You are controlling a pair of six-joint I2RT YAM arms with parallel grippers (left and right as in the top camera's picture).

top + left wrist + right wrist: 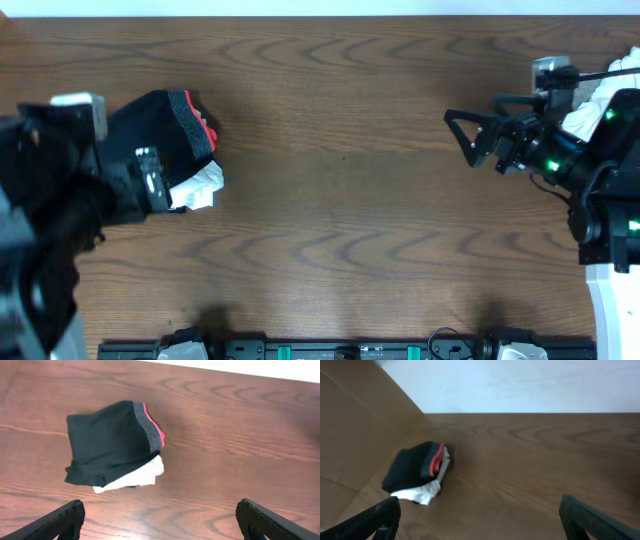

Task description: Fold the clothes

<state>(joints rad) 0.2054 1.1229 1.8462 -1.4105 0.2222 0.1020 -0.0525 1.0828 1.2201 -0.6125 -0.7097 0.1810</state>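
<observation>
Trousers, black with a grey-and-red waistband, are seen folded into a compact bundle on the wooden table, toward its left side. A white garment is tucked under the bundle and exposed at the corner below the waistband. The left gripper is held over the near side of the bundle. Its jaws are spread wide and nothing is gripped; in the wrist view the bundle lies ahead of the fingertips, untouched. In the overhead view the bundle's left part is overlapped by the left arm, so contact there cannot be told. The right gripper is kept well apart from the bundle, toward the right edge, jaws likewise spread and empty, pointed at the bundle. A heap of white cloth is seen behind the right arm at the far right. The waistband end is turned toward the table's middle. A wide stretch of bare wood is left between bundle and right gripper. More wood is left between the bundle and the far edge; the left edge is hidden by the arm.
</observation>
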